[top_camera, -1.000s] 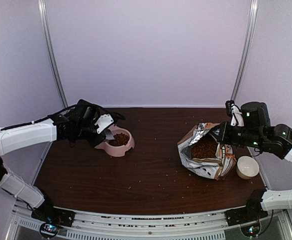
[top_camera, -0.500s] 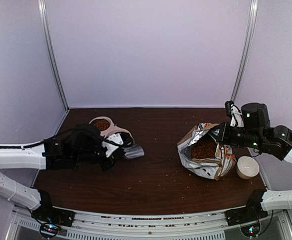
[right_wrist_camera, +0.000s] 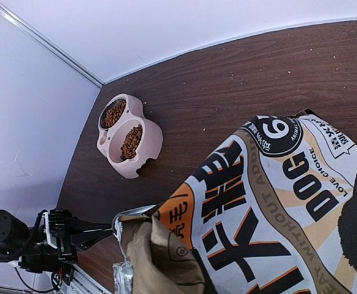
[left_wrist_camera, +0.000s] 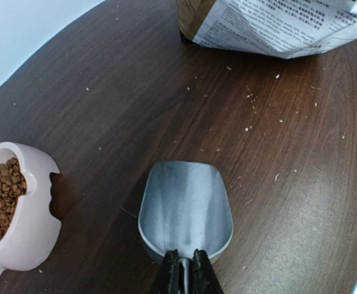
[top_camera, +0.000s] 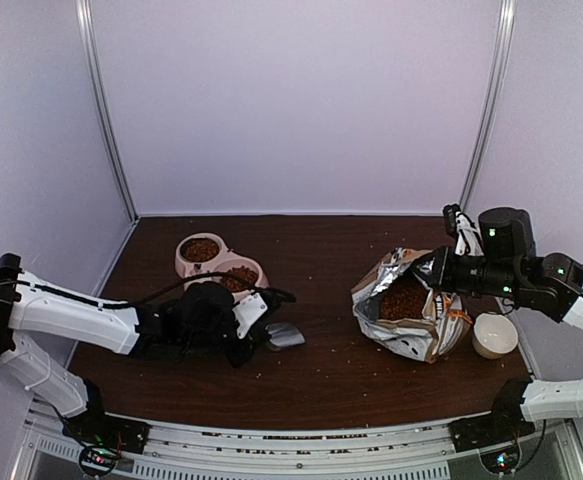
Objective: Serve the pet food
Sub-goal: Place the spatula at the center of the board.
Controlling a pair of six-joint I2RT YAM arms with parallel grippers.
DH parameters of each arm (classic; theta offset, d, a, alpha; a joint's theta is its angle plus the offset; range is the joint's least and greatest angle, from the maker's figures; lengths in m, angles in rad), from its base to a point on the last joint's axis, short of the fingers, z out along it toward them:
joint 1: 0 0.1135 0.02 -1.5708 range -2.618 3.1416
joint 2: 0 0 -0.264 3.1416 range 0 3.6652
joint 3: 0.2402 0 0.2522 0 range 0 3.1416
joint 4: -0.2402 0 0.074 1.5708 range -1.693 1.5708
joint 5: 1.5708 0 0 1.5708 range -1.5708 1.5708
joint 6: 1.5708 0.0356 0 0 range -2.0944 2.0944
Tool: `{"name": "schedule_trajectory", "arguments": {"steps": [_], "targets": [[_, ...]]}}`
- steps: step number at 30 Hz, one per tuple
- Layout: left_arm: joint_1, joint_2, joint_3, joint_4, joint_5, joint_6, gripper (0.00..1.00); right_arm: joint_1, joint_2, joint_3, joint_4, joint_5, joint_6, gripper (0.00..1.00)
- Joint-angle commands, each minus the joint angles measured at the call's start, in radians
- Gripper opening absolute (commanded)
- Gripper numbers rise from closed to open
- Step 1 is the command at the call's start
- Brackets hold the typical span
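Pet food (top_camera: 408, 298): small reddish-brown dry pellets, loose.
- One mass lies in the open mouth of the bag (top_camera: 434, 338), which stands towards the right edge of the desk (top_camera: 331, 375).
- More fills both basins of the pink feeder (top_camera: 185, 263), near the far-left corner.
- The left wrist view shows pellets (left_wrist_camera: 3, 196) heaped in one basin (left_wrist_camera: 31, 226). The right wrist view shows both basins loaded (right_wrist_camera: 131, 142).
- Pale crumbs are scattered over the desk between feeder and bag.

Scoop (left_wrist_camera: 186, 208): grey metal, bowl empty. It is low over the desk just in front of the feeder. Contact with the desk: cannot tell.

Left gripper (left_wrist_camera: 182, 271): jaws narrow, pinched on the scoop's handle. The handle itself is hidden between the fingers.

Right gripper (top_camera: 439, 268): closed at the bag's upper rim.
- In the right wrist view a fold of the rim runs up to the camera, and the fingers are out of frame.
- The bag (right_wrist_camera: 270, 202) is cut off at the right and bottom edges, and its contents are not visible there.

Small cream cup (top_camera: 494, 335): just right of the bag, inside not readable.
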Motion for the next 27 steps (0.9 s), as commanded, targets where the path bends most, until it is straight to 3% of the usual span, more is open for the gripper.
{"name": "schedule_trajectory", "arguments": {"steps": [1, 7, 14, 21, 27], "targets": [[-0.009, 0.054, 0.000, 0.064, 0.045, -0.057, 0.03, -0.012, 0.004, -0.006, 0.034, -0.015, 0.001, 0.00], [-0.009, 0.079, -0.027, 0.056, 0.041, -0.082, 0.16, -0.012, 0.013, -0.014, 0.037, -0.048, -0.004, 0.00], [-0.009, 0.080, -0.044, 0.055, 0.038, -0.128, 0.44, -0.009, 0.043, 0.028, -0.006, -0.112, -0.067, 0.00], [-0.009, -0.003, -0.048, 0.021, -0.055, -0.143, 0.57, -0.007, 0.037, 0.070, -0.041, -0.182, -0.146, 0.00], [-0.009, -0.133, -0.006, -0.113, -0.126, -0.147, 0.63, 0.021, 0.067, 0.161, -0.097, -0.264, -0.227, 0.00]]}}
